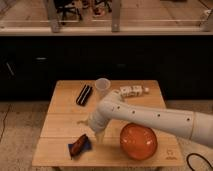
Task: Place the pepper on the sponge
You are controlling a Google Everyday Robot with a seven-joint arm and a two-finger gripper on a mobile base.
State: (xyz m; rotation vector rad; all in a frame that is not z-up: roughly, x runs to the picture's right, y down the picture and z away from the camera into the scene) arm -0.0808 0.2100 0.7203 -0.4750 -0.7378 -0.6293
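The pepper point(76, 145), small and reddish-brown, lies across the dark blue sponge point(85, 144) near the front left of the wooden table point(60, 120). My gripper point(95, 132) hangs just right of and slightly above them, at the end of the white arm that reaches in from the right. It appears apart from the pepper.
A large round orange plate point(139, 141) sits at the front right, close to the gripper. At the back stand a black ridged oblong object point(84, 94), a white cup point(102, 87) and a small white item point(132, 91). Dark cabinets run behind the table.
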